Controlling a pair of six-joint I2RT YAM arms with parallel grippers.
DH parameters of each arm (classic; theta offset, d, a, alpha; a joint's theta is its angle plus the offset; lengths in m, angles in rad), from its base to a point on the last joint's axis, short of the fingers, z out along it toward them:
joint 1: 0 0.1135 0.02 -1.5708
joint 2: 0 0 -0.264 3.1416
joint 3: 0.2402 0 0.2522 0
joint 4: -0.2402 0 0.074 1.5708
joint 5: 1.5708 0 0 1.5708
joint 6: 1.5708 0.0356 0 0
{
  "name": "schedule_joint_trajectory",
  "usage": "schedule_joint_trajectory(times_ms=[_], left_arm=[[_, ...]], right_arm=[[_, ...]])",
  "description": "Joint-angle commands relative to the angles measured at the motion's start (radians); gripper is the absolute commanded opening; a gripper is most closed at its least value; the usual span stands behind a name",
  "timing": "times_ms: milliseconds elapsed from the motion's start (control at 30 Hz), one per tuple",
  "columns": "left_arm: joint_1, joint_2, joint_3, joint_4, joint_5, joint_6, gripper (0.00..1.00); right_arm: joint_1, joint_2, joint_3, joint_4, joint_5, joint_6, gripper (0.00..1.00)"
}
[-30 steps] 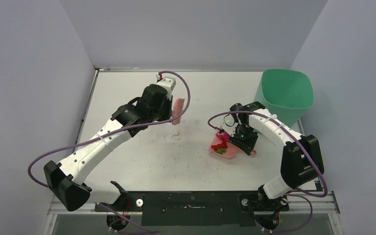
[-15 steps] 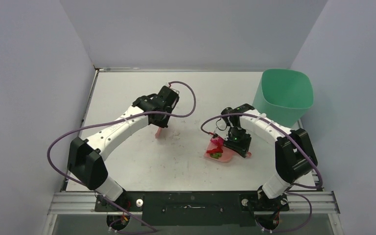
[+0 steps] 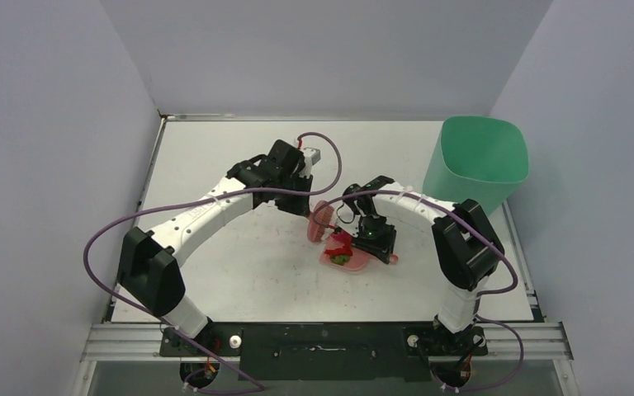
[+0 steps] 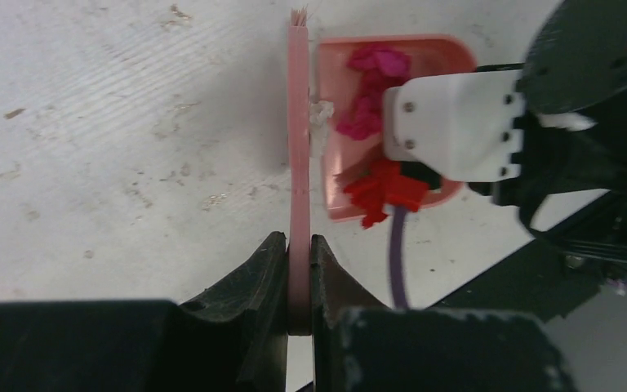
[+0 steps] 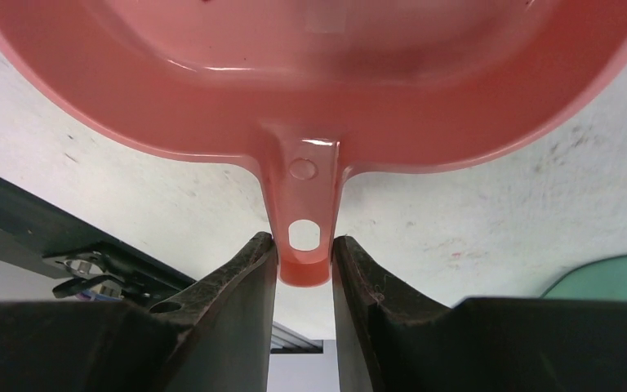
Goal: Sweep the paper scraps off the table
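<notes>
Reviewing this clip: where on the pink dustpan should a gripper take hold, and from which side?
Grip the handle tab at the back of the pink dustpan, coming from the rear, opposite the open lip. The tab is narrow, so two fingers close across it, and the mouth is left free for the brush and paper scraps. The right gripper holds it this way.

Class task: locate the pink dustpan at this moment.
In the top view the dustpan sits on the table near its centre, its handle pinched by the right gripper, with the brush beside its left edge.
</notes>
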Motion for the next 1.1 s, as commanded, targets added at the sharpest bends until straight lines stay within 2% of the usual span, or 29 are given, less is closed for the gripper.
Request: schedule_joint_trajectory(times_ms=[0,167,467,700,867,1067], left_arm=[[-0.003,-0.057,0.020,0.092,0.212,-0.073,0.00],[0.004,-0.109,0.032,0.101,0.219,-0.096,0.00],[0.017,-0.250,0.046,0.102,0.162,-0.121,0.00],[0.022,-0.343,0.055,0.071,0.092,-0.123,0.00],[0.033,-0.462,-0.030,0.062,-0.037,-0.118,0.00],[0.045,-0.637,-0.225,0.054,-0.126,-0.096,0.00]], right_arm=[[0.043,0.030,0.062,0.033,-0.032,0.045,0.05],[0.054,0.015,0.051,0.047,-0.064,0.055,0.05],[0.055,-0.131,-0.050,0.140,-0.072,0.067,0.05],[0.049,-0.206,-0.060,0.123,-0.058,0.063,0.05],[0.041,-0.266,-0.033,0.082,-0.031,0.032,0.05],[0.029,-0.335,-0.012,0.036,-0.030,0.002,0.05]])
